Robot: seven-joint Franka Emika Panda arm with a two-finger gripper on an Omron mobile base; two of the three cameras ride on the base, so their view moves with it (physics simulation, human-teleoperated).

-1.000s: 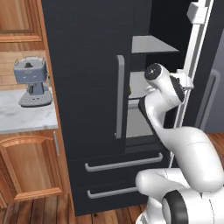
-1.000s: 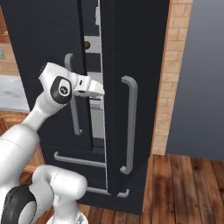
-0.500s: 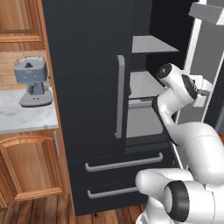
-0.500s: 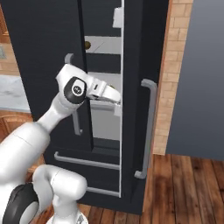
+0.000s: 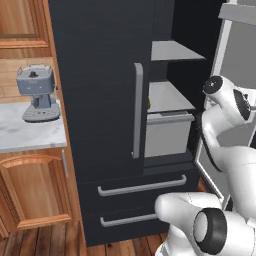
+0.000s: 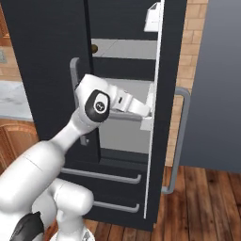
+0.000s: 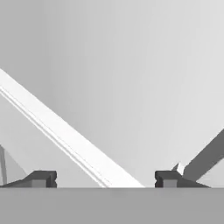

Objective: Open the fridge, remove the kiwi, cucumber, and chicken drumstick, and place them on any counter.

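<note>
the pincer (image 7: 106,179) is spread, nothing between its tips, at the inner face of the right door of the fridge (image 5: 100,100), which stands open. a tiny kiwi (image 6: 94,48) sits on the upper shelf. the worktop (image 5: 30,132) is at left.

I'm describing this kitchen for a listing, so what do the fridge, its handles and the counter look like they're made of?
The fridge looks like matte black painted metal or plastic, flat and without glare. Its bar handle looks like brushed grey metal, evenly pale. The counter looks like polished white marble with faint grey veins, over brown wooden cabinets showing grain.
</note>
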